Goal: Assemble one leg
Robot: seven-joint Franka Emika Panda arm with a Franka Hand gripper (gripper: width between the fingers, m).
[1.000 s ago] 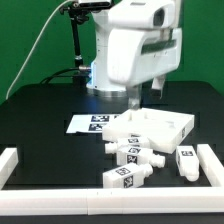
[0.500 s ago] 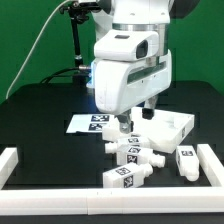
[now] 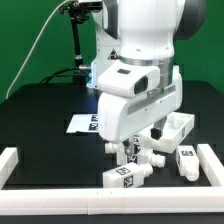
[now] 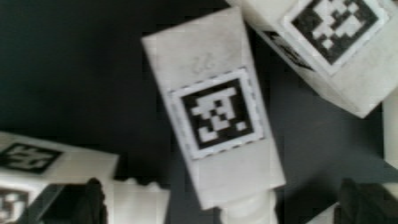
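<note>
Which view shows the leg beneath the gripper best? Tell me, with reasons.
The wrist view: the leg fills the picture, its square tag facing the camera. The exterior view partly hides it behind a finger; only other legs show plainly there.

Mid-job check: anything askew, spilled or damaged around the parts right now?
Nothing looks broken or spilled. The legs lie jumbled at mixed angles beside the panel, crowded together rather than lined up. The leg under the wrist camera lies slanted, with neighbours close by.
</note>
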